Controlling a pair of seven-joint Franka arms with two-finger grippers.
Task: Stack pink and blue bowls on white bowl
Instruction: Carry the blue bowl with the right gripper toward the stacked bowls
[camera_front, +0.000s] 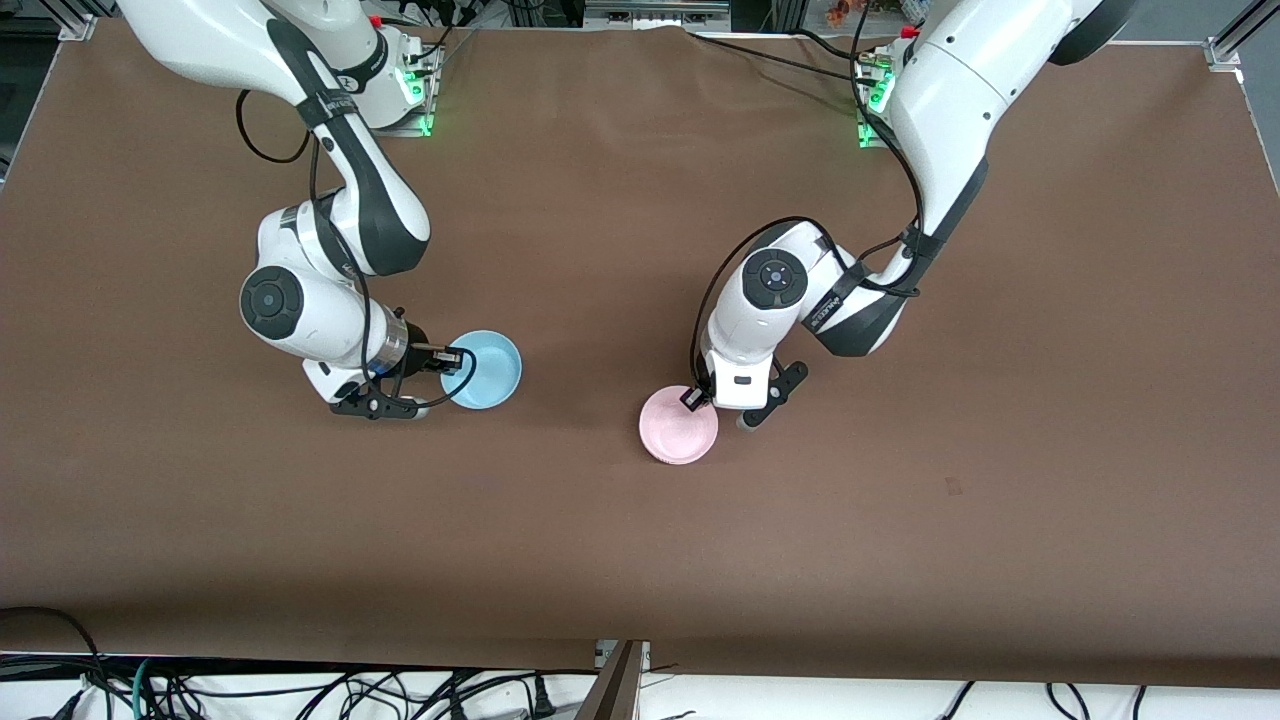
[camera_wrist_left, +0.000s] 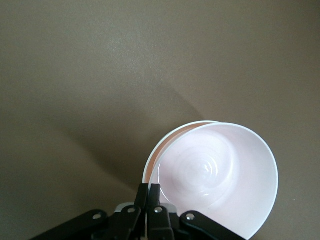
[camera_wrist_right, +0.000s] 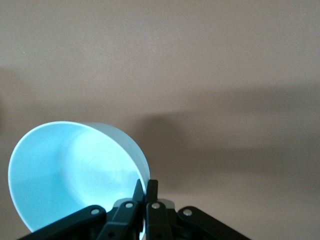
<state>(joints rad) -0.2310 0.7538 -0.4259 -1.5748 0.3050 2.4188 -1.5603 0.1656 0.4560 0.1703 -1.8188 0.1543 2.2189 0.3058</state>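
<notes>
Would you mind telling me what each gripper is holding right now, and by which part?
The left gripper pinches the pink bowl by its rim; the right gripper pinches the blue bowl by its rim.

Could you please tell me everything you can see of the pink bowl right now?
The pink bowl is small, round and shallow, of smooth pale plastic with faint rings in its bottom. It sits tilted inside a second, whitish rim, the white bowl, visible only in the left wrist view. The left gripper is pinched shut on its rim. It lies nearer the front camera than the blue bowl.
</notes>
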